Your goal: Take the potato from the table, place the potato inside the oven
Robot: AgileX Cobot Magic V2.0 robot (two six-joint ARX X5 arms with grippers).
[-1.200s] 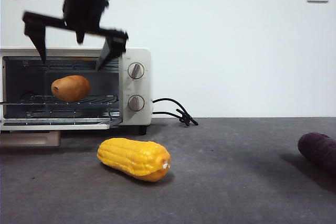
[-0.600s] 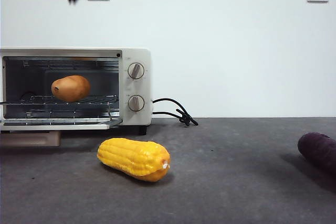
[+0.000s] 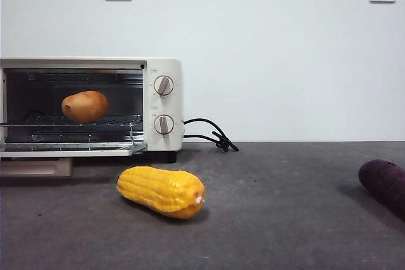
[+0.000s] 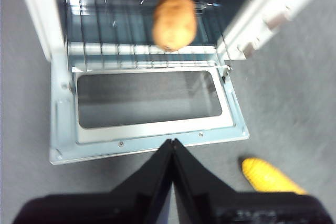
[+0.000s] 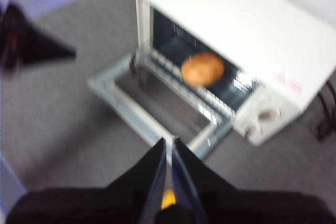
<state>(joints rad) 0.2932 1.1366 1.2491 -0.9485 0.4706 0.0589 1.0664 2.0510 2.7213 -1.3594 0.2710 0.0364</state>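
Observation:
The orange-brown potato (image 3: 85, 106) lies on the wire rack inside the cream-white oven (image 3: 163, 102), whose door (image 4: 147, 103) hangs open and flat. In the left wrist view the potato (image 4: 175, 21) sits well beyond my left gripper (image 4: 171, 142), which is shut on nothing, high above the door. My right gripper (image 5: 168, 142) is shut too and holds nothing. It hovers far above the table, looking down on the oven (image 5: 247, 35) and the potato (image 5: 202, 68). Neither arm shows in the front view.
A yellow corn cob (image 3: 161, 191) lies on the dark grey table (image 3: 272, 219) in front of the oven. A dark purple sweet potato (image 3: 383, 181) rests at the right edge. The oven's black cord (image 3: 209, 134) trails behind it.
The right arm, open-jawed above the oven a second ago, has risen out of the front view and its jaws have shut. The dark tip at the top right corner is gone. The potato stayed put.

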